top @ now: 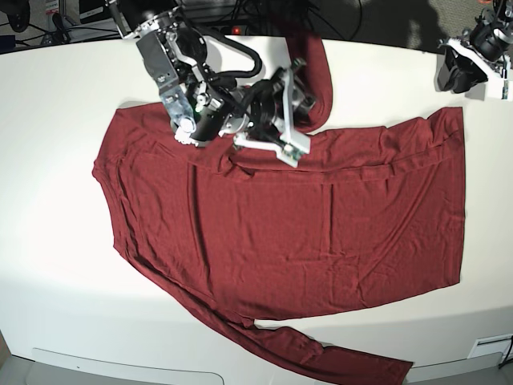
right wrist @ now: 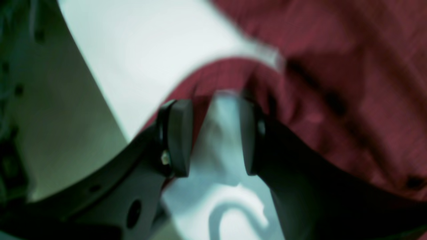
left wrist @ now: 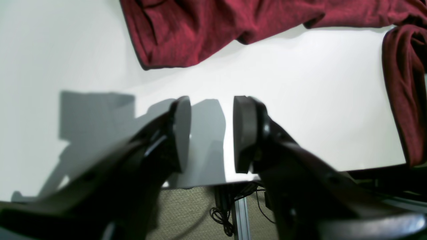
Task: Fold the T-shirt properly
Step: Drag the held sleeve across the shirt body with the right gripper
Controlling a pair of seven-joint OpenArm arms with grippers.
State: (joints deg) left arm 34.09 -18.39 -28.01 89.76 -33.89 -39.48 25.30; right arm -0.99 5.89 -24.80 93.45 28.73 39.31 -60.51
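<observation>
The maroon T-shirt (top: 280, 233) lies spread and wrinkled on the white table (top: 56, 241). One long sleeve (top: 321, 357) trails toward the front edge. The other sleeve (top: 314, 76) runs up toward the back. My right gripper (right wrist: 215, 106) is open just above the shirt's upper edge, with bare table showing between its pads and fabric (right wrist: 333, 66) beyond them. In the base view the right arm (top: 232, 104) hangs over the shirt's top left part. My left gripper (left wrist: 212, 103) is open and empty over bare table, short of the shirt's hem (left wrist: 200, 30), at the back right corner (top: 465, 68).
The table edge (left wrist: 300, 173) runs just under my left gripper, with cables (left wrist: 223, 216) and a metal leg below it. More cables and equipment (top: 264, 16) sit behind the table's back edge.
</observation>
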